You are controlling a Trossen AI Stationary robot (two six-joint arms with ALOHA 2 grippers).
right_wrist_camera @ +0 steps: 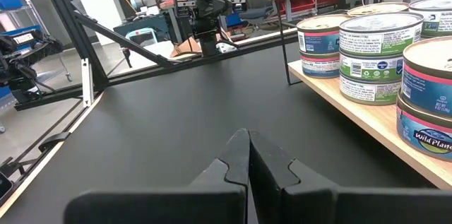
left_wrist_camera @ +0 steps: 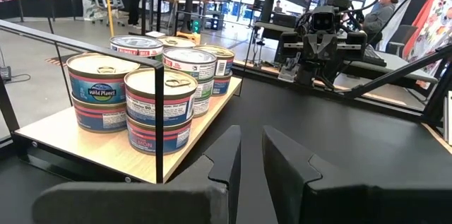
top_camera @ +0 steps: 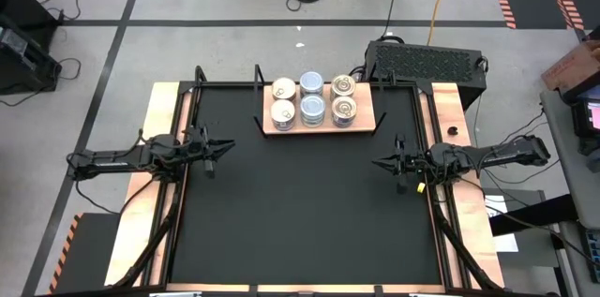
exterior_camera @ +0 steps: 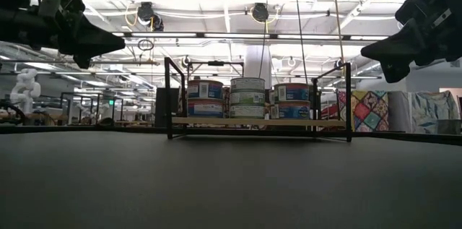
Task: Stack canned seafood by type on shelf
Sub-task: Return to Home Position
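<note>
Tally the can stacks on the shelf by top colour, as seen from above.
Cream-white-topped stacks: 2
Pale-blue-topped stacks: 2
Goldish-topped stacks: 2
Total: 6 stacks on the shelf

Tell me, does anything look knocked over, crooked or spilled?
Nothing stands out. The cans sit upright in tidy stacks on the shelf, and the left gripper and right gripper hang clear of it, one to each side.
</note>
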